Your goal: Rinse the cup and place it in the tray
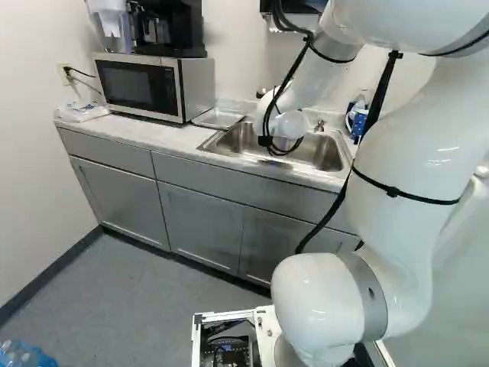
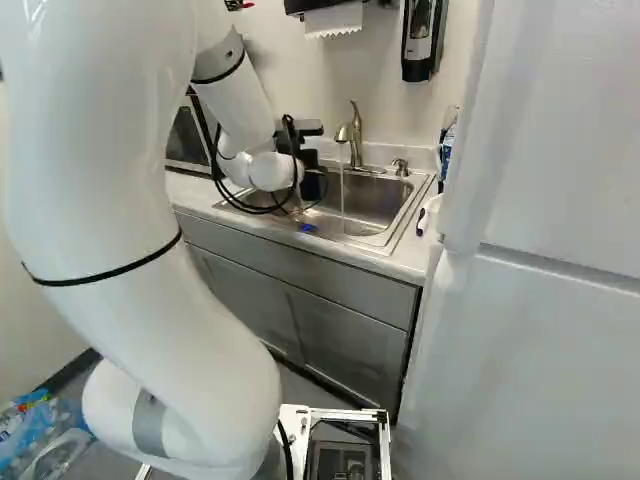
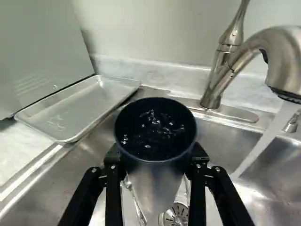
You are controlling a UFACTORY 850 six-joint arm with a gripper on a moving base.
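In the right base view my black gripper (image 2: 310, 185) hangs over the left part of the sink, small and partly hidden by the wrist; the left base view does not show it clearly. Seen from the wrist, the gripper (image 3: 157, 162) is shut on a dark blue cup (image 3: 155, 141), one finger on each side. The cup's open rim faces the camera, with bright wet glints inside. Water (image 3: 263, 141) runs from the faucet (image 3: 277, 52) beside the cup, apart from it. The shallow metal tray (image 3: 77, 110) lies on the counter beside the sink, next to the microwave.
The steel sink (image 1: 328, 155) has a drain (image 3: 176, 215) and a spoon-like utensil (image 3: 136, 202) below the cup. A microwave (image 1: 145, 86) stands to the left of the tray. The counter's front edge (image 1: 183, 156) faces the base. A tall white fridge-like cabinet (image 2: 540, 330) stands close at the right.
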